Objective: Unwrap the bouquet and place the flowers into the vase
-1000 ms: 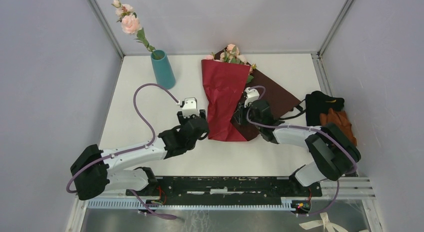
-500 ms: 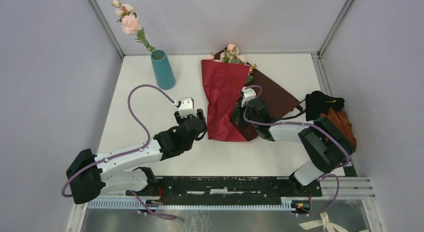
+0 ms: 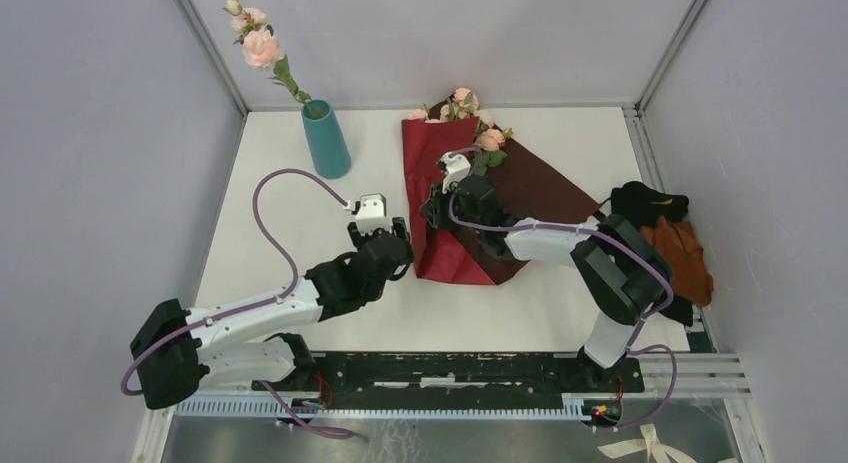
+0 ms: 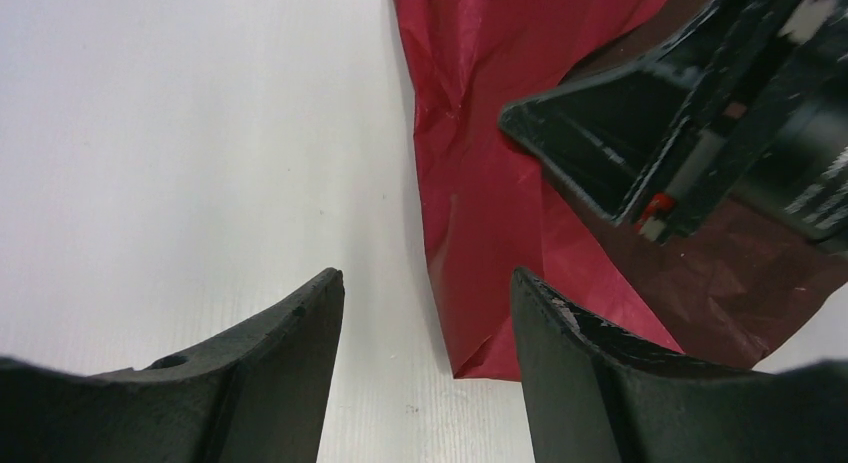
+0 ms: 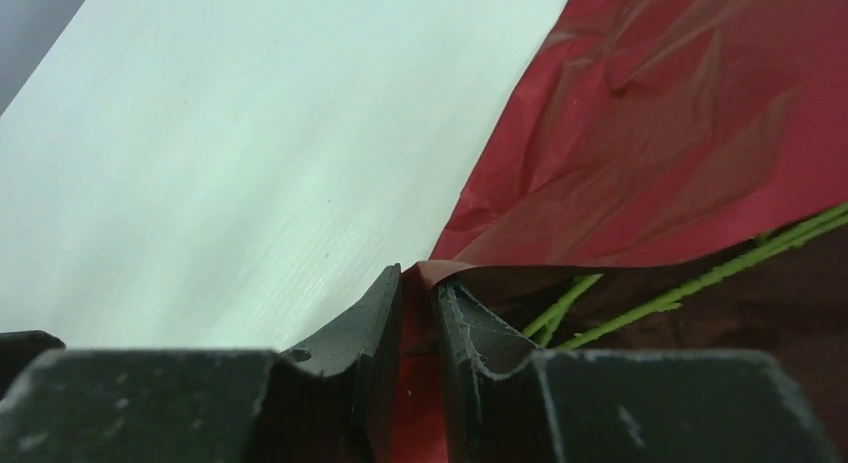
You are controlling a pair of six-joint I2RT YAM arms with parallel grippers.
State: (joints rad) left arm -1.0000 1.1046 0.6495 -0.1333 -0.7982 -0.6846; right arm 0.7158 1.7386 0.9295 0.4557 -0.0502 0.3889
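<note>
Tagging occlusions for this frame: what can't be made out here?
- Top external: part of the wrapping paper is hidden beneath the right gripper.
- Right wrist: only short bits of the flower stems show. The rest lies under the wrapping paper, in top external too.
- Both wrist views: the vase and blooms fall outside the frame.

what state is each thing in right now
vase: upright, one rose in it
wrap: lying on the table, partly open, one edge pinched and lifted
flowers: lying in the wrap, stems showing
left gripper: open, empty, beside the wrap
right gripper: shut on the wrap's edge
cloth: heaped at far right
</note>
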